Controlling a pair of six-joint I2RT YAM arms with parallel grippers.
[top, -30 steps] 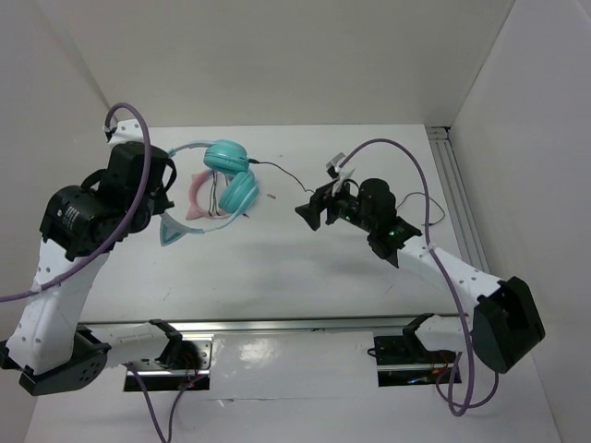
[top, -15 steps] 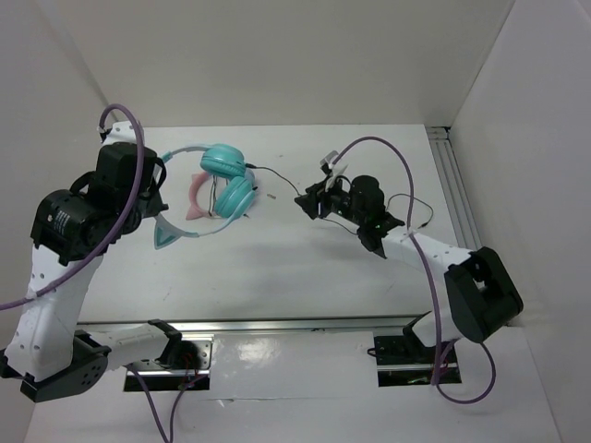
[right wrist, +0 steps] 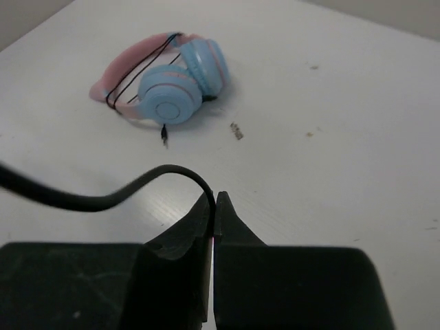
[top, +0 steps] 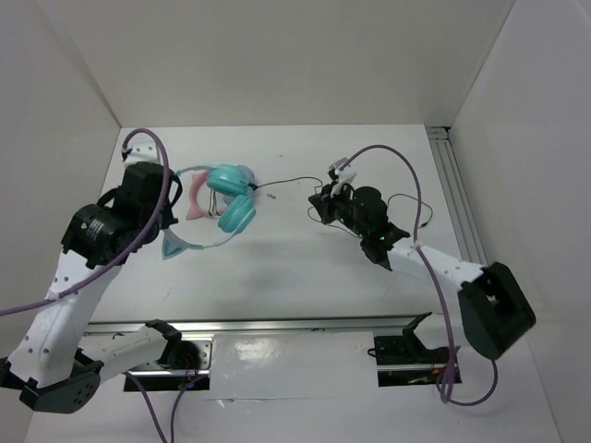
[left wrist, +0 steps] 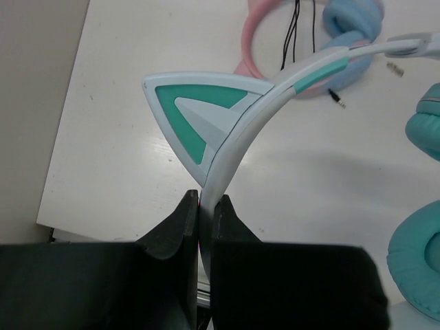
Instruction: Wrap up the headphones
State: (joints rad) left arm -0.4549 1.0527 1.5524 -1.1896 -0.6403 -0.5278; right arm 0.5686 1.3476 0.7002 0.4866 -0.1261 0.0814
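Note:
The teal headphones (top: 237, 217) with a white-and-teal headband are held up over the table at back left. My left gripper (top: 170, 225) is shut on the headband just below its cat ear (left wrist: 199, 110), and both teal earcups (left wrist: 419, 261) hang to the right. Their thin black cable (top: 286, 183) runs right from the earcups to my right gripper (top: 319, 205). In the right wrist view the cable (right wrist: 137, 184) arcs down into the right gripper (right wrist: 214, 199), which is shut on it.
Pink-banded headphones with light blue earcups (right wrist: 168, 82) lie on the table under and behind the teal pair, their own black cord wound round the band. A small metal piece (top: 271, 196) lies beside them. A metal rail (top: 452, 185) runs along the table's right edge.
My right gripper has shut on the black cable. The left arm has lowered the teal headphones a little, still over the pink pair.

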